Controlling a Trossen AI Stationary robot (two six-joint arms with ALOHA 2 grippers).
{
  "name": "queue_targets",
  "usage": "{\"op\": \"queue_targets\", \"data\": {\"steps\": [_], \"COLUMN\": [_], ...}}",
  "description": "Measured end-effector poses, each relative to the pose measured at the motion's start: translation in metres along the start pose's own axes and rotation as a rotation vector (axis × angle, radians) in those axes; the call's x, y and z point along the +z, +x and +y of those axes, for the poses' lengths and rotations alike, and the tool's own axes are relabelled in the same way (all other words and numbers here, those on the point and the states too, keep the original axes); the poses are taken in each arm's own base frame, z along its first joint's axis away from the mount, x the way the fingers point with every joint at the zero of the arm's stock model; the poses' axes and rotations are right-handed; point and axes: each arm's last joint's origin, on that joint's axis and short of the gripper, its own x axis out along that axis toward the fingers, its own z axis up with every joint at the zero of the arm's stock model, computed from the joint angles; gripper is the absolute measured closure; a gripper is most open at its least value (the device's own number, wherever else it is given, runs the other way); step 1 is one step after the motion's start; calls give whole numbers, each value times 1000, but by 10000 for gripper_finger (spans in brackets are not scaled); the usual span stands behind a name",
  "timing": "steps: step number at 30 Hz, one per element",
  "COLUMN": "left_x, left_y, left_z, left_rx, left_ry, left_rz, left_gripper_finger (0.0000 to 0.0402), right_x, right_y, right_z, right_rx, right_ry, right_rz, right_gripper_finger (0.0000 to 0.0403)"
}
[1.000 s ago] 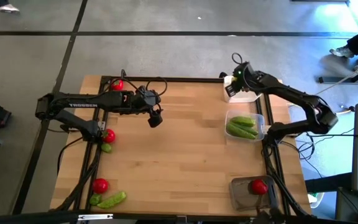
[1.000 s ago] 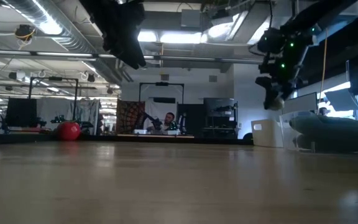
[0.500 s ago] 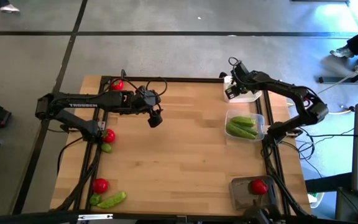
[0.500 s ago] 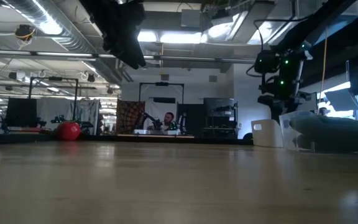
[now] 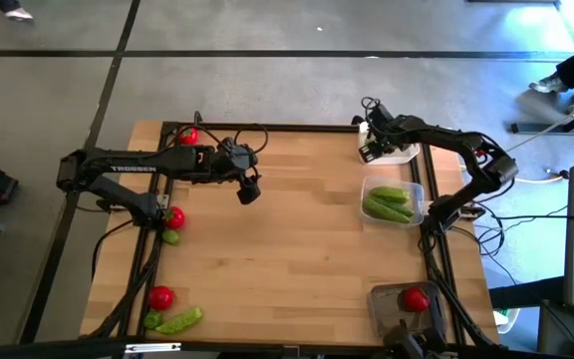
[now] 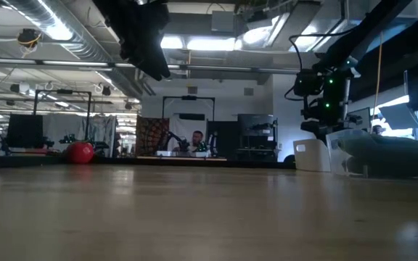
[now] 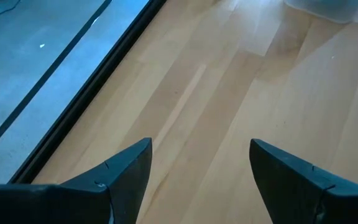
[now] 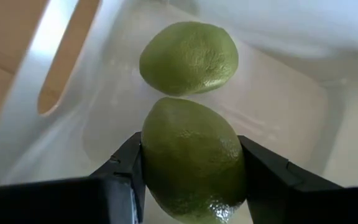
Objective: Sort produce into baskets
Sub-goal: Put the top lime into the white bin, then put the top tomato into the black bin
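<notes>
My right gripper (image 5: 370,148) is at the white basket (image 5: 399,153) at the table's far right, shut on a green lime (image 8: 191,158). A second lime (image 8: 189,57) lies on the basket's floor just beyond it. My left gripper (image 5: 249,192) hangs open and empty above the bare wood left of the middle (image 7: 194,180). On the left side lie tomatoes (image 5: 174,216) (image 5: 160,296) (image 5: 188,137), limes (image 5: 171,237) (image 5: 152,320) and a green pod (image 5: 180,320). My right gripper pinches the lime between its two fingers, one finger (image 8: 126,163) on each of two opposite sides (image 8: 151,155). The fingers come from above, pointing down into the white basket. The lime sits between the basket's walls, close to the second lime; whether it touches the floor cannot be told.
A clear basket (image 5: 419,189) with green pods stands on the right edge, nearer than the white one. A dark grey basket (image 5: 382,309) with one tomato stands at the near right corner. The table's middle is bare wood.
My right gripper has gone down with the lime toward the white basket, staying shut on it.
</notes>
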Motion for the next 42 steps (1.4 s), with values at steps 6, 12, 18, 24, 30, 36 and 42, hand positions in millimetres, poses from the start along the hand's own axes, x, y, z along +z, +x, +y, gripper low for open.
{"op": "queue_targets", "data": {"steps": [6, 12, 18, 24, 30, 36, 42], "left_x": [0, 0, -1, -1, -3, -8, -11], "left_y": [0, 0, 0, -1, -3, -3, 2], "left_z": [0, 0, 0, -2, -5, 4, 23], "left_rx": [0, 0, 1, -5, 18, 218, 318], "left_ry": [0, 6, 9, 42, 62, 34, -23], "left_rz": [0, -1, 5, 5, 12, 36, 85], "left_gripper_finger": [137, 137, 137, 137, 137, 137, 137], "right_x": [0, 0, -1, -8, -22, -43, -66], "right_y": [0, -2, -23, -64, -110, -141, -162], "right_z": [0, -1, -6, -6, 9, 34, 69], "right_rx": [-13, -11, -8, 52, 147, 275, 441], "right_ry": [-2, -26, -11, -7, -66, -156, -243], "right_rz": [1, -4, -75, -212, -408, -511, -545], "right_gripper_finger": [170, 121, 114, 114, 114, 113, 113]}}
